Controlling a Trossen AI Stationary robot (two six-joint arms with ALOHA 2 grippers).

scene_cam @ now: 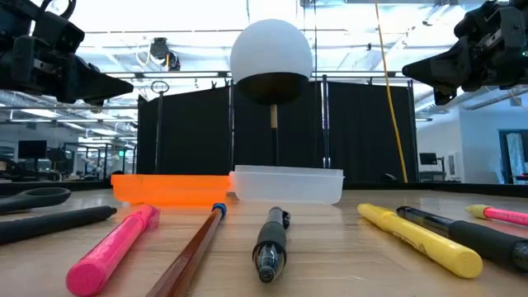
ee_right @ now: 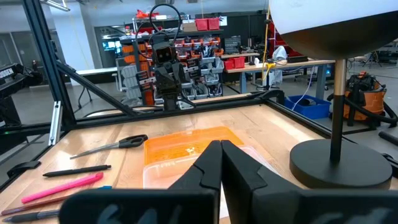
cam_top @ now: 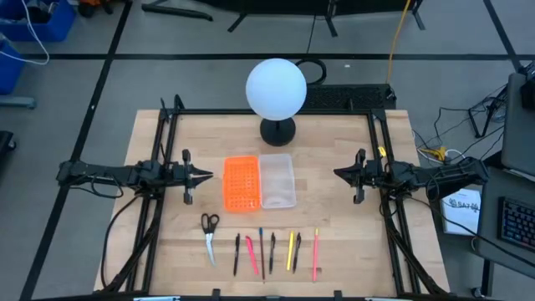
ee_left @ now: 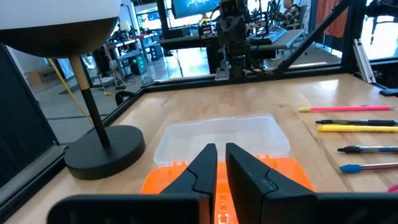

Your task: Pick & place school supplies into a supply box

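Observation:
The supply box (cam_top: 277,180), a shallow clear tray, lies flat at mid-table beside an orange perforated piece (cam_top: 241,182). Small black-handled scissors (cam_top: 209,230) and a row of several pens and pencils (cam_top: 267,251) lie flat near the table's front edge. My left gripper (cam_top: 211,176) hovers level above the table left of the orange piece. Its fingers (ee_left: 205,165) are parted by a narrow slit and hold nothing. My right gripper (cam_top: 336,173) hovers level right of the box, shut and empty; its own view shows its fingertips (ee_right: 221,144) together.
A lamp with a white globe (cam_top: 276,88) on a black round base (cam_top: 277,131) stands just behind the box. Black frame rails (cam_top: 167,150) run along the table's left, right and far sides. Bare wood lies between the box and the pens.

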